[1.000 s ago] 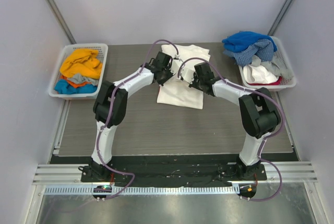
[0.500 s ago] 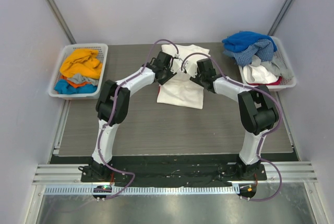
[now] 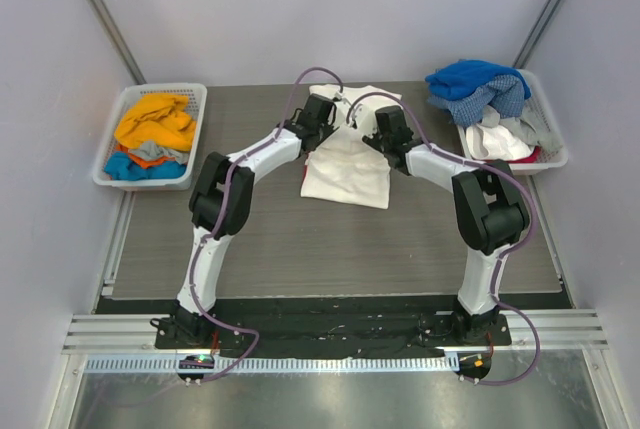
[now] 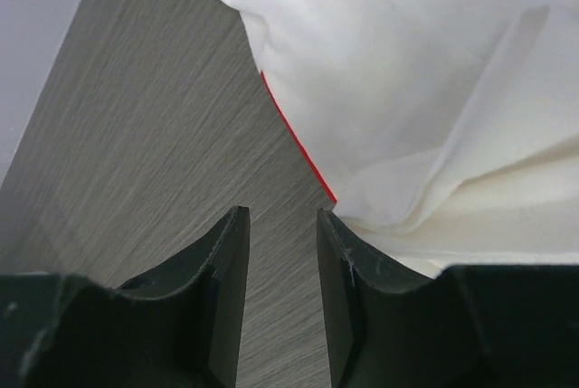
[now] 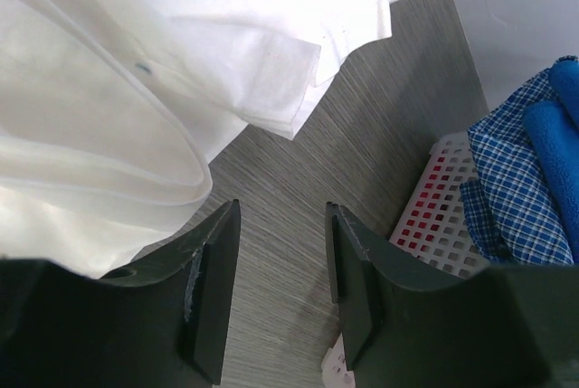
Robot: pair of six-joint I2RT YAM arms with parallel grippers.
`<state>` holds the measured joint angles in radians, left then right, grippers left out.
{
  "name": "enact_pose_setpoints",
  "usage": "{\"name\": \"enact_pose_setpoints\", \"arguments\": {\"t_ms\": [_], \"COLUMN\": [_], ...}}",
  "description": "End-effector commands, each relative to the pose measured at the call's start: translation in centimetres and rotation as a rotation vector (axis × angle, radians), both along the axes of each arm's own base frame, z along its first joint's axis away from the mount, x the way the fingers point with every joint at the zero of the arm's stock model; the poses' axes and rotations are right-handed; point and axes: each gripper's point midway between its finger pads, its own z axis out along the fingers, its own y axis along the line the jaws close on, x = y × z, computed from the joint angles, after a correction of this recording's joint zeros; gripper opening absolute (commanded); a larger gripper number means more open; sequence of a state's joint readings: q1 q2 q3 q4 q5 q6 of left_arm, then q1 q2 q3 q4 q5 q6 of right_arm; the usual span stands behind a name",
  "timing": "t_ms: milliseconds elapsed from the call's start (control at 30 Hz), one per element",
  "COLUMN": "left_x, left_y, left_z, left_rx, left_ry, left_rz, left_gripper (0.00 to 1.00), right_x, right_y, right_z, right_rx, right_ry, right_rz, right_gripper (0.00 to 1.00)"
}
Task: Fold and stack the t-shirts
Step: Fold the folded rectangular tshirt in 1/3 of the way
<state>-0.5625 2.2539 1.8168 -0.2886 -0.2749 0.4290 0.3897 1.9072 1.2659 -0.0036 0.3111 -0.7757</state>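
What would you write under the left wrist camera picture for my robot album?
The open left gripper hangs over the grey table beside a white t-shirt showing a red edge.

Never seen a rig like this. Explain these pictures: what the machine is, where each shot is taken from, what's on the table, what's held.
Two robot arms are bolted at the near edge of the table, each ending in a two-finger gripper. The wide picture looks down from above and behind them; the two close-ups come from cameras on the wrists. A white t-shirt lies partly folded on the table, between the left basket and the right basket, both holding crumpled coloured shirts. The left gripper and the right gripper stand open beside the shirt, holding nothing.
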Motion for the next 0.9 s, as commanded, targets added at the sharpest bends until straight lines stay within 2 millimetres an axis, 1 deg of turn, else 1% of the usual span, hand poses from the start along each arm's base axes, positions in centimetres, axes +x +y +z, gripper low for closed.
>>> {"name": "enact_pose_setpoints", "arguments": {"t_ms": [0, 67, 100, 133, 200, 233, 267, 300, 333, 433, 467, 567, 600, 633, 667, 700, 767, 800, 833, 867], "left_x": [2.5, 2.1, 1.9, 1.3, 0.6, -0.1, -0.4, -1.0, -1.5, -3.1, -3.9, -5.1, -5.5, -5.6, -6.1, -6.4, -6.7, -6.6, -6.9, -7.0], "left_y": [-0.1, 0.1, 0.2, 0.4, 0.7, 1.1, 1.3, 1.6, 1.9, 2.0, 1.7, 1.2, 0.5, 0.2, -0.1, -0.9, -1.5, -1.8, -2.6, -2.7], "left_z": [5.6, 6.4, 7.0, 7.8, 8.7, 9.5, 9.7, 9.2, 10.6, 10.1, 10.4, 8.9, 8.5, 7.9, 7.3, 6.3, 5.3, 4.5, 3.9, 3.4], "left_rx": [-0.054, -0.068, -0.076, -0.089, -0.103, -0.108, -0.110, -0.104, -0.121, -0.131, -0.150, -0.152, -0.166, -0.158, -0.155, -0.163, -0.163, -0.158, -0.178, -0.172], "left_ry": [-0.185, -0.191, -0.195, -0.197, -0.199, -0.202, -0.198, -0.181, -0.198, -0.156, -0.137, -0.069, -0.041, -0.020, 0.011, 0.045, 0.081, 0.100, 0.126, 0.145], "left_rz": [0.087, 0.093, 0.093, 0.092, 0.095, 0.094, 0.093, 0.093, 0.092, 0.063, 0.029, -0.023, -0.062, -0.087, -0.113, -0.153, -0.195, -0.204, -0.239, -0.250], "left_gripper": [0.40, 0.40, 0.40, 0.41, 0.45, 0.47, 0.48, 0.48, 0.49, 0.51, 0.52, 0.54, 0.54, 0.55, 0.57, 0.58, 0.60, 0.60, 0.60, 0.61], "right_x": [1.0, 0.3, 0.1, -0.2, -0.7, -1.1, -1.5, -1.8, -2.5, -3.7, -4.2, -4.9, -5.0, -5.1, -5.1, -5.2, -5.3, -5.3, -5.3, -5.3], "right_y": [0.2, -0.1, -0.2, -0.2, -0.3, -0.3, -0.4, -0.2, -0.3, -0.1, -0.1, 0.3, 0.7, 0.8, 1.0, 1.3, 1.8, 1.9, 2.1, 2.1], "right_z": [3.3, 3.2, 3.7, 3.6, 3.7, 4.1, 3.9, 4.2, 4.3, 3.9, 4.1, 3.7, 3.6, 3.4, 3.3, 3.0, 2.6, 2.2, 2.0, 2.0], "right_rx": [0.048, 0.049, 0.065, 0.067, 0.084, 0.096, 0.101, 0.116, 0.124, 0.149, 0.156, 0.182, 0.194, 0.200, 0.207, 0.212, 0.225, 0.227, 0.229, 0.229], "right_ry": [-0.111, -0.102, -0.109, -0.100, -0.091, -0.087, -0.080, -0.082, -0.064, -0.028, -0.025, 0.001, 0.009, 0.018, 0.023, 0.033, 0.049, 0.058, 0.064, 0.066], "right_rz": [-0.045, -0.044, -0.051, -0.051, -0.062, -0.058, -0.058, -0.052, -0.051, -0.036, -0.028, -0.005, 0.011, 0.017, 0.023, 0.036, 0.058, 0.061, 0.069, 0.072], "right_gripper": [0.49, 0.49, 0.49, 0.49, 0.50, 0.50, 0.50, 0.51, 0.52, 0.52, 0.52, 0.52, 0.52, 0.52, 0.52, 0.52, 0.50, 0.50, 0.49, 0.49]}}
